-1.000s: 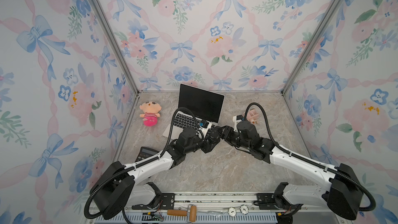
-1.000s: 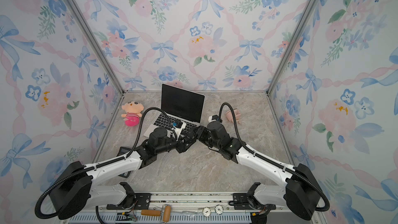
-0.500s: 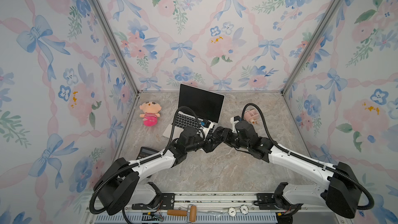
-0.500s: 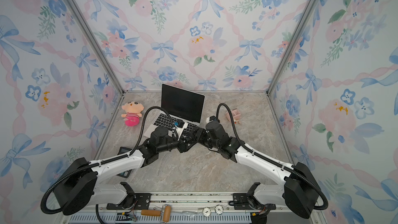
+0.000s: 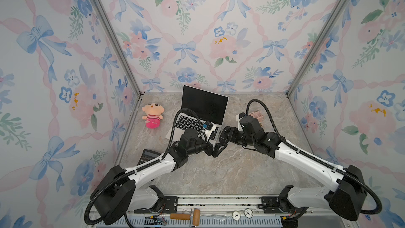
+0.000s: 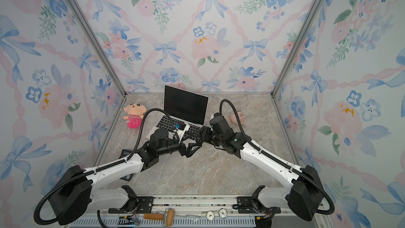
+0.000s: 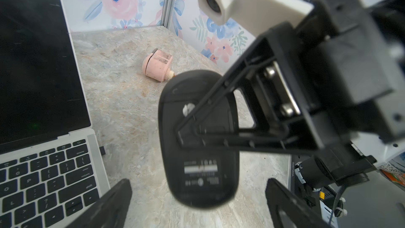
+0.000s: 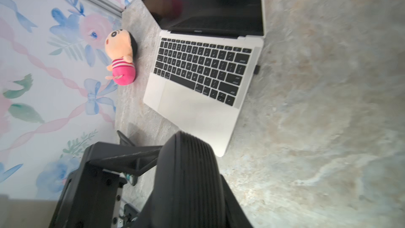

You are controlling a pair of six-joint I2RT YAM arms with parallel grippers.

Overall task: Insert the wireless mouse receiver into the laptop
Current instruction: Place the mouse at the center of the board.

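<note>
The laptop (image 5: 198,115) (image 6: 182,110) stands open at the back of the table, screen dark. The wireless mouse receiver (image 7: 102,150) (image 8: 256,69) is a tiny dark stub sticking out of the laptop's right side edge. My right gripper (image 8: 188,196) (image 5: 223,137) is shut on a black oval mouse (image 7: 197,172) (image 8: 186,167), held in the air off the laptop's front right corner. My left gripper (image 7: 197,194) (image 5: 217,148) is wide open just before the mouse, its fingers (image 7: 118,196) apart from it on both sides.
A plush doll (image 5: 152,116) lies left of the laptop. A small pink device (image 5: 255,115) (image 7: 157,64) lies to its right near the back. A dark calculator (image 5: 149,155) sits by the left wall under my left arm. Walls enclose three sides.
My left gripper has opened wide and let go of the mouse. My right gripper has closed on it. Both arms have stayed by the laptop's front right corner.
</note>
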